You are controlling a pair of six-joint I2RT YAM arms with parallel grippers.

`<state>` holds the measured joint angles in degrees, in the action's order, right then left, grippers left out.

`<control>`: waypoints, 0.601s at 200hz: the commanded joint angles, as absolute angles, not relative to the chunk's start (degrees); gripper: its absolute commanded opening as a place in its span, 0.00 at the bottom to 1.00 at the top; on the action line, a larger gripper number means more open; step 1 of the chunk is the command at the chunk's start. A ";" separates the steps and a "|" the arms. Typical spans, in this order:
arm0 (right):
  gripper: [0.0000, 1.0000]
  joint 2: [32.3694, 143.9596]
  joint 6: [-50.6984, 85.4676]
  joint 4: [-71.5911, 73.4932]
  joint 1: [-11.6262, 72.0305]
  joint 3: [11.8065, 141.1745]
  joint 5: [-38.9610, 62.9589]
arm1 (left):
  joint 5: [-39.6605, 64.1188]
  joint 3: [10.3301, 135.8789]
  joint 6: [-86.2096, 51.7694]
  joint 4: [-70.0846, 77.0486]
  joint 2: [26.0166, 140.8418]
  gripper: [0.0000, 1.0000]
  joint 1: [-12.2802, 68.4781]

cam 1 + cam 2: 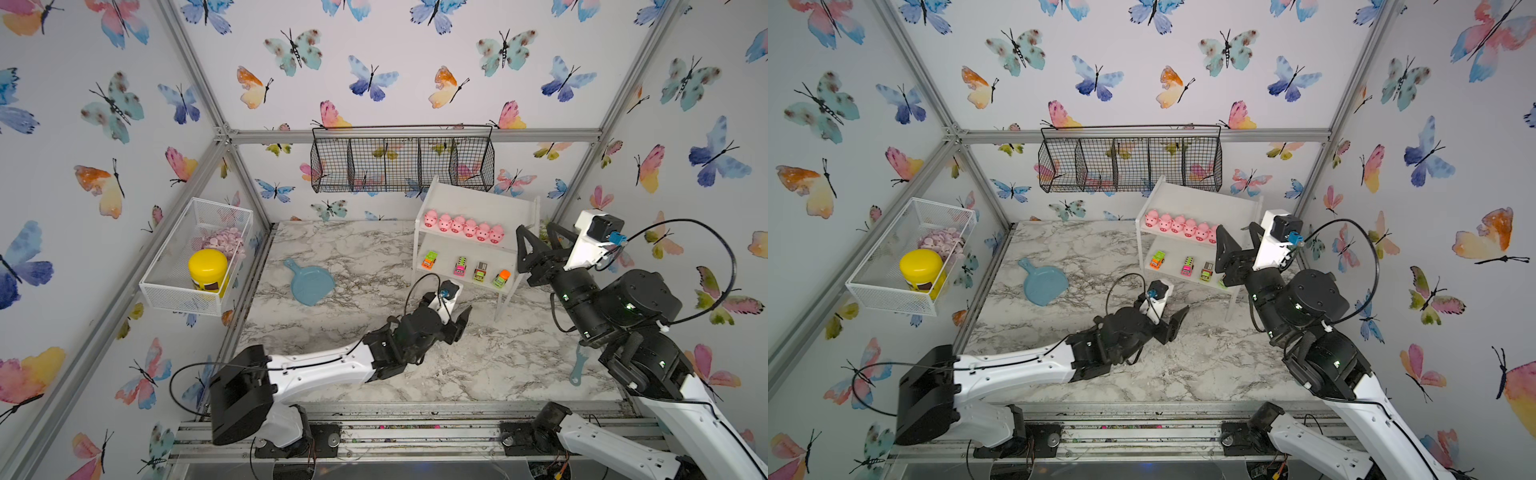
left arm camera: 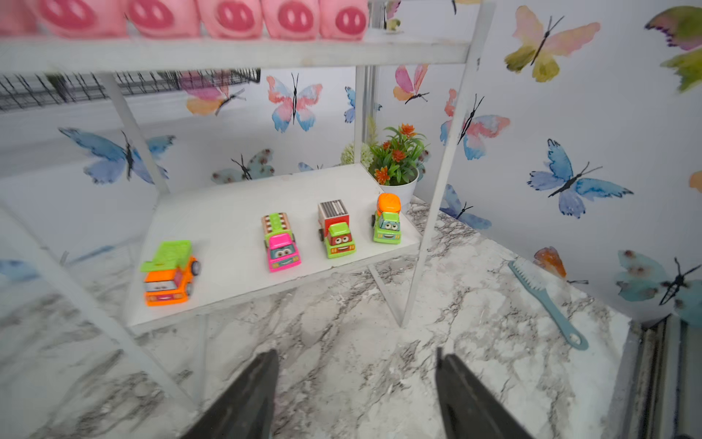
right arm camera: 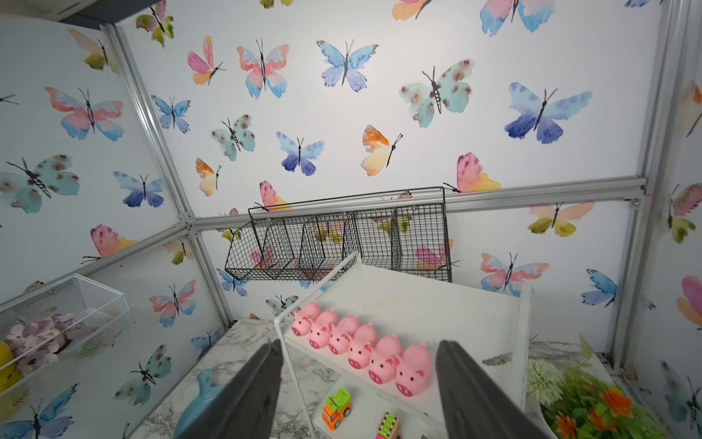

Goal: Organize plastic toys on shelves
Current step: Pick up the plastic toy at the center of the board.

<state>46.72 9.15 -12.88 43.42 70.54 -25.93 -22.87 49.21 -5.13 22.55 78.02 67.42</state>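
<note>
Shelf unit (image 1: 478, 199): white, with two boards. It stands at the far right of the desk (image 1: 478, 374), below the black wire basket (image 1: 401, 164).
Pigs (image 1: 463, 227): six in one row along the front edge of the upper board, snouts facing near. The back strip of that board is bare.
Trucks (image 2: 281, 243): four in view on the lower board, close to its front edge. The orange one sits at the left end, with a gap between it and the other three, which run toward the right end.
Left tool (image 2: 356, 353): released, jaws wide apart with nothing between them. It is well above the desk, just near of the lower board's front edge.
Right tool (image 3: 359, 344): released and empty. It is raised at the right end of the upper board, near the last pig. It is probably clear of the side panel, though the top views do not settle this.
Open room: bare desk lies between the left tool and the shelf legs. The blue dish (image 1: 307, 282) lies well apart to the left. The brush (image 2: 547, 300) lies along the right desk edge. The potted plant (image 2: 397, 159) stands behind the shelf unit's right end.
</note>
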 commanded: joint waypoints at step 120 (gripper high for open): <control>0.81 42.71 9.14 -13.37 43.33 57.19 -7.55 | 14.01 19.62 4.10 28.84 58.03 0.90 41.48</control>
<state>44.36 11.66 -16.27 43.42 60.45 -20.01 -4.84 22.87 -1.63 21.17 52.40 43.44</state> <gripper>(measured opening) 0.809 0.903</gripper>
